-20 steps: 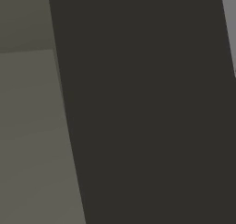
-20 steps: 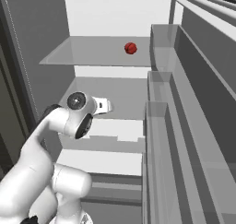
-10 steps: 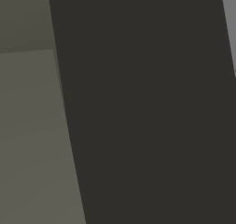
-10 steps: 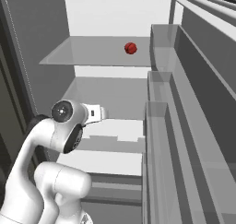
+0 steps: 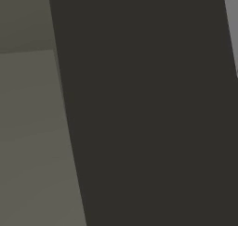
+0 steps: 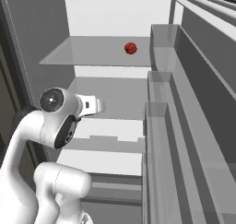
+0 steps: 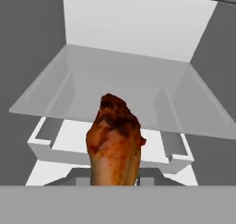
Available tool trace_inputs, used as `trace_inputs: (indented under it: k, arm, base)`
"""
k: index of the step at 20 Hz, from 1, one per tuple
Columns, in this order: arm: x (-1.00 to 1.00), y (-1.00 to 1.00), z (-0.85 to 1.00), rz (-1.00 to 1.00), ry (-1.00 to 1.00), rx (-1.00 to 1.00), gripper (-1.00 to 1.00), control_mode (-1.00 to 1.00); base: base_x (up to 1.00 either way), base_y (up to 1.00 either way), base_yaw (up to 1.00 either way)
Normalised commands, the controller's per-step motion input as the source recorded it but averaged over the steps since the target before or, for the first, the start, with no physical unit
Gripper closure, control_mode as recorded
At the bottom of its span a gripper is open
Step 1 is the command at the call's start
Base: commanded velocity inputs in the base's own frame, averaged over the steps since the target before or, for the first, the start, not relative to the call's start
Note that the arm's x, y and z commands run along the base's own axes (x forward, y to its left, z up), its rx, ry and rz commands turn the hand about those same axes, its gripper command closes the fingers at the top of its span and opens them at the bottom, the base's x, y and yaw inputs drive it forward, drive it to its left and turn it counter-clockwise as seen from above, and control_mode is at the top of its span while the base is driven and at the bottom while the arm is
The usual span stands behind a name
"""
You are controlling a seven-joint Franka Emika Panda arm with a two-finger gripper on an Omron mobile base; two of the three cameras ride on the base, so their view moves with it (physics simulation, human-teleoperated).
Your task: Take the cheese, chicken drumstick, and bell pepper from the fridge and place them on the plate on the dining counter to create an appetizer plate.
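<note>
Fridge (image 6: 115,15) interior, end effector (image 7: 115,181) gripping chicken drumstick (image 7: 115,140)

I see the chicken drumstick (image 7: 115,142), glossy brown-orange with charred patches, standing upright in front of the open fridge (image 6: 115,15), above its white drawer. The dark-red bell pepper (image 6: 130,48) sits alone on the upper glass shelf.

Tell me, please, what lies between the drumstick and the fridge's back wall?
In the hand view, a glass shelf and the white drawer below it.
</note>
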Motion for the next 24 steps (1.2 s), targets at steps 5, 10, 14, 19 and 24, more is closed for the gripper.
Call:
trace_inputs:
  k: [5, 10, 14, 19, 24]
  arm:
    - [-0.20, -0.03, 0.00, 0.00, 0.00, 0.00, 1.00, 1.00]
    - [0.00, 0.00, 0.00, 0.00, 0.00, 0.00, 1.00, 1.00]
    - [0.00, 0.00, 0.00, 0.00, 0.00, 0.00, 1.00, 1.00]
    - [0.00, 0.00, 0.00, 0.00, 0.00, 0.00, 1.00, 1.00]
    - [0.00, 0.00, 0.00, 0.00, 0.00, 0.00, 1.00, 1.00]
  base:
    - [-0.80, -0.19, 0.01]
    - [-1.00, -0.43, 0.06]
    - [-0.92, -0.34, 0.09]
    - [-0.97, -0.06, 0.09]
    - [-1.00, -0.28, 0.09]
